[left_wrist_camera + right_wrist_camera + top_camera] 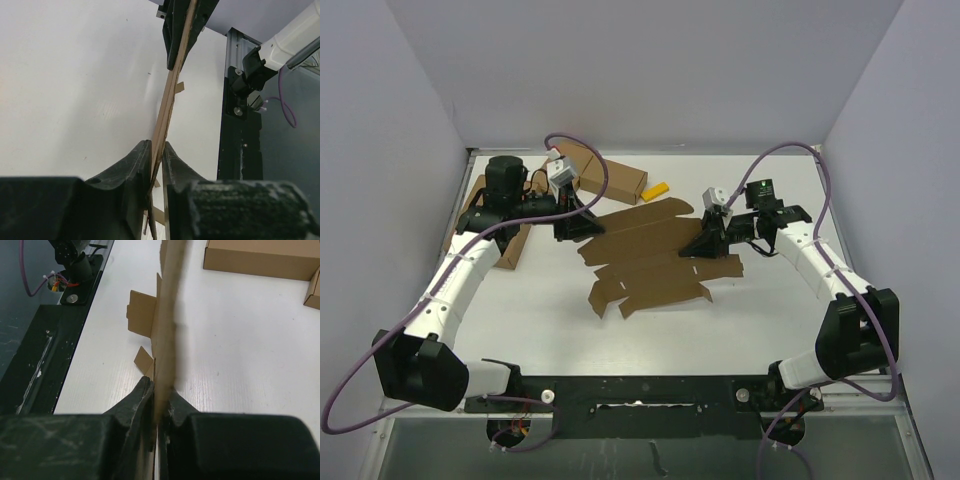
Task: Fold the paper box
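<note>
The paper box (655, 262) is a flat, notched, brown die-cut sheet with flaps, held up above the middle of the table. At its far left corner, my left gripper (570, 226) is shut on the edge. In the left wrist view the sheet (170, 95) runs edge-on between the two fingers of that gripper (156, 148). My right gripper (708, 245) is shut on the sheet's right edge. Seen from the right wrist, the cardboard (167, 315) stands pinched between the jaws of that gripper (159, 383), and small flaps (141, 315) jut out to the left.
A larger flat brown carton (612, 178) lies at the back, with a small yellow piece (656, 190) beside it. More brown cartons (472, 212) sit under the left arm. A dark rail (640, 392) runs along the near edge. White walls close in three sides.
</note>
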Robot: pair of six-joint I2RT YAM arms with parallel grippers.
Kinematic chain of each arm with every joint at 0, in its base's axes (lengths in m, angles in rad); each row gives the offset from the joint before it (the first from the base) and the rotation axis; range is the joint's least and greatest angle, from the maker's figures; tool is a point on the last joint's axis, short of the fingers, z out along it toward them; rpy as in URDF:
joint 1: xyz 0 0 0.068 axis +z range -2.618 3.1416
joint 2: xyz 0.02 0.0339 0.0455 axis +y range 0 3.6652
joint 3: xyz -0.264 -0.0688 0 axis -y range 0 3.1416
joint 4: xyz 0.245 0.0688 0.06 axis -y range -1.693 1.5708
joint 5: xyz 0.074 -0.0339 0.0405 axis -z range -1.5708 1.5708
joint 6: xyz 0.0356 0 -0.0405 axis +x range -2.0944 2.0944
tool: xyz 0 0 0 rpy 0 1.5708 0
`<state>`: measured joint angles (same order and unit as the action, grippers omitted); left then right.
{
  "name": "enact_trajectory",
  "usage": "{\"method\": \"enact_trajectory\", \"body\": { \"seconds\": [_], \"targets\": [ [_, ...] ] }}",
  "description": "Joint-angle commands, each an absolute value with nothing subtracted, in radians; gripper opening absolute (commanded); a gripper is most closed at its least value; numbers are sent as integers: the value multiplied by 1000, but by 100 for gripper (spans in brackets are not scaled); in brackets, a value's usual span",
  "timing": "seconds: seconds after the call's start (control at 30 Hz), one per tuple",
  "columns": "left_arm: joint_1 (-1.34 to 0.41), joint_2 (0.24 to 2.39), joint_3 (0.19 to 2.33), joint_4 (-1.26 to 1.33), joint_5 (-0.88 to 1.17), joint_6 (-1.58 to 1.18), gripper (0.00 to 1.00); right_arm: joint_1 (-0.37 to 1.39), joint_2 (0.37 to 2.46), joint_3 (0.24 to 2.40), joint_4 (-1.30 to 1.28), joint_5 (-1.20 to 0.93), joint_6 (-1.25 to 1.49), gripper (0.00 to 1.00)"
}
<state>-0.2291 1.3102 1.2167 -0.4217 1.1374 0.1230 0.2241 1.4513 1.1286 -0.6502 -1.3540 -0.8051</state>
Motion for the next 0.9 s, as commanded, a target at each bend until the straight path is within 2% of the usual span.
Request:
{"method": "enact_trajectory", "body": {
  "seconds": [0.0, 0.13, 0.33, 0.47, 0.73, 0.87],
  "targets": [
    [-233, 1318, 1267, -425, 1177, 164, 9, 230, 1447, 1170, -648, -1381, -826, 0],
    [-234, 1316, 1264, -425, 1181, 173, 0, 230, 1452, 1175, -659, -1381, -835, 0],
    [-233, 1310, 1251, -401, 1191, 158, 0, 231, 1460, 1179, -663, -1375, -837, 0],
    [-224, 1300, 1227, -372, 1176, 137, 0, 230, 1473, 1183, -669, -1365, -836, 7],
    [-211, 1287, 1172, -316, 1155, 106, 0, 230, 1520, 1195, -668, -1322, -814, 10],
    [-207, 1292, 1170, -314, 1145, 105, 0, 231, 1538, 1195, -641, -1294, -774, 17]
  ]
}}
